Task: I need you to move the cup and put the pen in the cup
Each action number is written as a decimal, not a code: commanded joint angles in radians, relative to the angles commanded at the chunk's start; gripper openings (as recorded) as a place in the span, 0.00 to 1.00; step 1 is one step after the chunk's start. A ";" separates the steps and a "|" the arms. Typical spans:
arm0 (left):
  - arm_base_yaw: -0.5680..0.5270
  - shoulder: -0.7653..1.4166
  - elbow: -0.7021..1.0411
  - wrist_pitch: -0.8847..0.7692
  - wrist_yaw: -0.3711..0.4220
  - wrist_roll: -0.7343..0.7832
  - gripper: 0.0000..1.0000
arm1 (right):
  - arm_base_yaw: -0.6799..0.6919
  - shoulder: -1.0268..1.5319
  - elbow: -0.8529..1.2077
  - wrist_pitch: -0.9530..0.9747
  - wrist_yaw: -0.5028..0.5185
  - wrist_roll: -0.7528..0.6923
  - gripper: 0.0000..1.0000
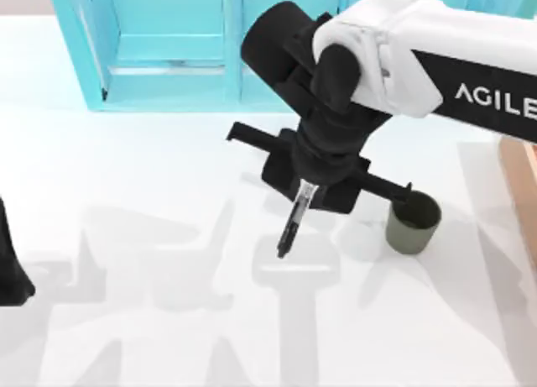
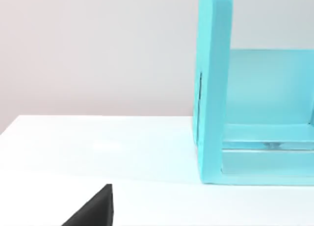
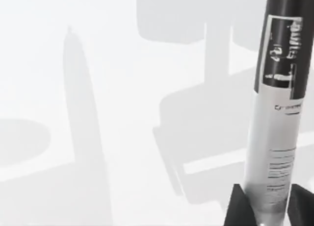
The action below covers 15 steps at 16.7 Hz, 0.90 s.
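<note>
The pen (image 1: 294, 223) hangs above the middle of the table, tilted, with its black end pointing down and toward the table's front. My right gripper (image 1: 307, 188) is shut on its upper part. In the right wrist view the silver-grey barrel with small print (image 3: 275, 138) runs out from between the dark fingertips (image 3: 238, 209). The dark olive-grey cup (image 1: 413, 222) stands upright on the table, to the right of the pen and apart from it. My left arm (image 1: 10, 269) is parked at the table's left edge.
A turquoise open cabinet (image 1: 168, 51) stands along the back of the table, and its side wall (image 2: 213, 88) is close in the left wrist view. A brown edge (image 1: 520, 185) runs along the far right. White tabletop stretches across the front.
</note>
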<state>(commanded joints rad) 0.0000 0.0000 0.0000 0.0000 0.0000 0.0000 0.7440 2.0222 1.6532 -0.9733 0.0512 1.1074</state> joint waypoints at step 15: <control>0.000 0.000 0.000 0.000 0.000 0.000 1.00 | 0.215 -0.291 -0.804 1.348 0.940 -0.770 0.00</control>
<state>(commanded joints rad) 0.0000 0.0000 0.0000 0.0000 0.0000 0.0000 0.9587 1.7313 0.8493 0.3744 0.9913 0.3374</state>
